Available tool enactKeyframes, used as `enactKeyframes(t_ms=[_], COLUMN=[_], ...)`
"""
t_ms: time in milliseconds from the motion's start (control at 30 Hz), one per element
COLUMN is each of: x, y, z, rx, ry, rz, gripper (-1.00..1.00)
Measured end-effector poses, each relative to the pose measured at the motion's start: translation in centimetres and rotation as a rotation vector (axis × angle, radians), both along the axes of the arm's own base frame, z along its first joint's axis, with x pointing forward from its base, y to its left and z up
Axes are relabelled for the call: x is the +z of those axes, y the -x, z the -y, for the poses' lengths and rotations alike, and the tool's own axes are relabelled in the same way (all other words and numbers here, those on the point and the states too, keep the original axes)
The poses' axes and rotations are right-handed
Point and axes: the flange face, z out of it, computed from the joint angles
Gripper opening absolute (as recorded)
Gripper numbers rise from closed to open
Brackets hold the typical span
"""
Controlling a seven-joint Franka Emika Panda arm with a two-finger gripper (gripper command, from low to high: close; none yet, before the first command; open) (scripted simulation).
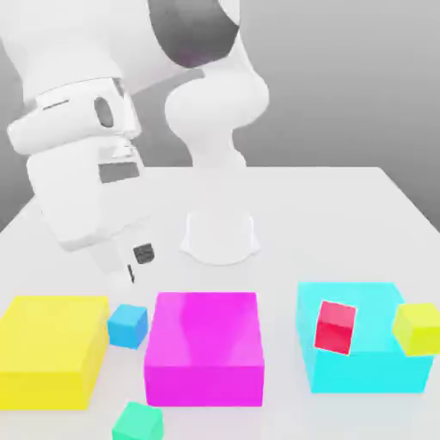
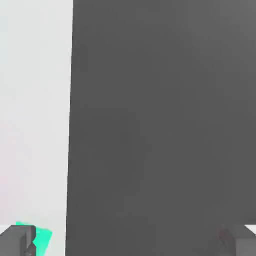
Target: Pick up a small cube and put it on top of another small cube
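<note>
The small mint-green cube [image 1: 137, 422] lies at the table's front edge, in front of the gap between the yellow and magenta blocks. A sliver of this green cube [image 2: 44, 239] shows beside one fingertip [image 2: 17, 241] in the hand view. The small sky-blue cube [image 1: 128, 325] sits on the table between those two big blocks. My gripper [image 1: 136, 263] hangs above the table just behind the blue cube, toward the exterior view's left. Its fingers stand wide apart, open, with nothing between them [image 2: 129, 242].
A big yellow block [image 1: 51, 351], a big magenta block [image 1: 204, 346] and a large cyan block [image 1: 361, 361] line the front. A small red cube [image 1: 335, 326] and a yellow-green cube [image 1: 418, 327] rest at the cyan block. The arm's white base [image 1: 219, 236] stands behind.
</note>
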Motion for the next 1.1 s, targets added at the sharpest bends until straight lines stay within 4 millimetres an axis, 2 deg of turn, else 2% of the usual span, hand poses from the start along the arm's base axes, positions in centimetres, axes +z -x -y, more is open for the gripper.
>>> enactKeyframes(t_ms=[400,733,800,900,933,1100], x=[-10.9,-17.1,-18.8,-22.5,-23.6,-23.6], y=[0.0,1.3,1.3,1.3,1.3,1.3], z=[-0.5,0.1,0.3,0.4,0.3,0.4], rx=[0.534,1.010,1.056,1.071,1.073,1.073], ry=[0.222,0.390,0.405,0.410,0.410,0.412], rz=[-0.044,-0.092,-0.095,-0.096,-0.097,-0.098], gripper=[0.00,0.00,0.00,0.00,-1.00,-1.00])
